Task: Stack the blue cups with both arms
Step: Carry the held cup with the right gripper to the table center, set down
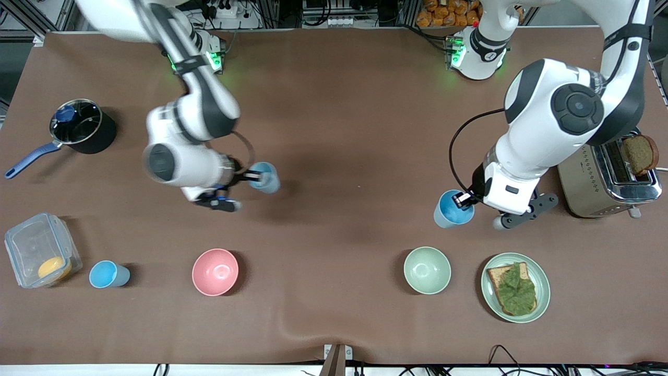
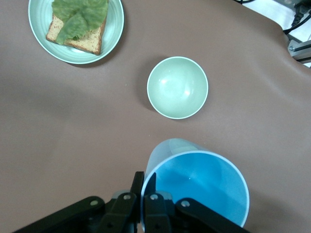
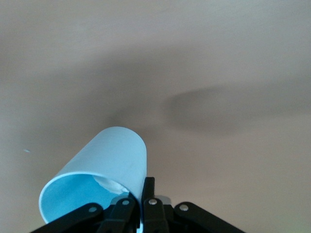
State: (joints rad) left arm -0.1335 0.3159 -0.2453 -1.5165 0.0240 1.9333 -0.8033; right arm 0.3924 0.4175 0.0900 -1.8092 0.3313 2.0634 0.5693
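Observation:
My left gripper [image 1: 464, 200] is shut on the rim of a blue cup [image 1: 452, 209], one finger inside and one outside; the cup [image 2: 197, 187] hangs above the table over the spot beside the pale green bowl. My right gripper [image 1: 250, 177] is shut on the wall of a second blue cup [image 1: 265, 177], held tilted in the air over the table's middle toward the right arm's end; in the right wrist view this cup [image 3: 102, 174] is pinched at its rim by the gripper [image 3: 145, 187]. A third blue cup [image 1: 107, 274] stands upright on the table beside the plastic box.
A pink bowl [image 1: 215, 271] and a pale green bowl [image 1: 427, 269] sit near the front camera. A plate with lettuce toast [image 1: 515, 286], a toaster [image 1: 610, 180], a black pot [image 1: 81, 125] and a clear plastic box [image 1: 39, 250] ring the table.

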